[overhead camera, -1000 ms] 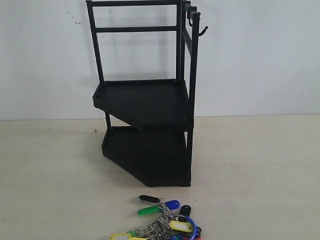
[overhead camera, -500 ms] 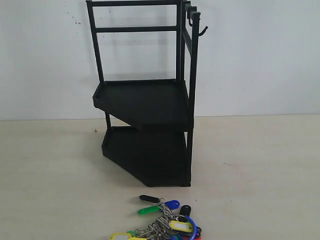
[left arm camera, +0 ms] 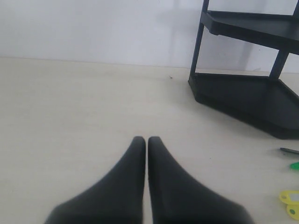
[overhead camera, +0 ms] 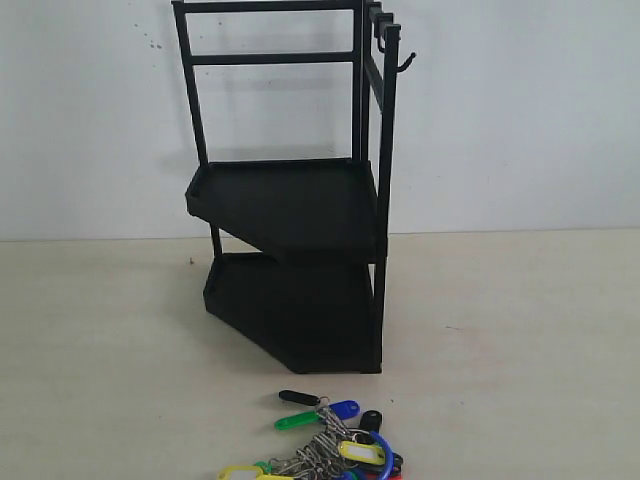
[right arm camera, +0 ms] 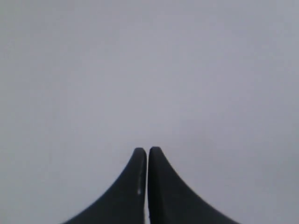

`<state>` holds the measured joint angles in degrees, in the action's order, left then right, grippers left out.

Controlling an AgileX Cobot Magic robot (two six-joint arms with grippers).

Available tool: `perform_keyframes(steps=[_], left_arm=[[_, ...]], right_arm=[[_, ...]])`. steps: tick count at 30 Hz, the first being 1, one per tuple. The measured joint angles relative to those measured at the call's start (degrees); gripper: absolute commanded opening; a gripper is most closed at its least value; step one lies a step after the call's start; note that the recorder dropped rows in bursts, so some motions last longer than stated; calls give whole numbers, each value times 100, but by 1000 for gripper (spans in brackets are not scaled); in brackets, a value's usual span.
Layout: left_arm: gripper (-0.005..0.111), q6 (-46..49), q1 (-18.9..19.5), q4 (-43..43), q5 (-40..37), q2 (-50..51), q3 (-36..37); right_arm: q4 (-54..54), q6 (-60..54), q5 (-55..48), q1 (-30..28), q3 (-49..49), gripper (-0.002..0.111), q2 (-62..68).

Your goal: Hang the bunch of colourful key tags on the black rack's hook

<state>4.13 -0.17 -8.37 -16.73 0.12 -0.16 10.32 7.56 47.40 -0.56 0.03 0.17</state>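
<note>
No readable text, label or number on the key tags or rack.

Exterior view: bright, even, diffuse light. Tall black metal two-tier rack near-featureless, tray detail crushed; faint soft shadows on white wall and pale beige tabletop beside base. Left wrist view: black left gripper soft, close to lens; wall slightly washed out. Right wrist view: flat grey-white field, black right gripper blurred, small glint on one finger.
</note>
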Motion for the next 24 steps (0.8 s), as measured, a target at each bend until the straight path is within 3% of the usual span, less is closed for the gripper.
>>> perform_keyframes(steps=[3, 6, 12, 16, 20, 24], left_arm=[[4, 0, 0, 0, 0, 0, 0], [4, 0, 0, 0, 0, 0, 0], [4, 0, 0, 0, 0, 0, 0], [4, 0, 0, 0, 0, 0, 0], [4, 0, 0, 0, 0, 0, 0], [4, 0, 0, 0, 0, 0, 0]], right_arm=[[23, 330, 583, 0, -211, 1, -2], [27, 412, 134, 0, -1018, 1, -12], [-260, 389, -3003, 0, -3206, 1, 738], [-393, 367, -5633, 0, -4476, 1, 1776], [-393, 367, -7916, 87, -5077, 1, 2784], [-356, 367, -9222, 111, -5127, 1, 3532]])
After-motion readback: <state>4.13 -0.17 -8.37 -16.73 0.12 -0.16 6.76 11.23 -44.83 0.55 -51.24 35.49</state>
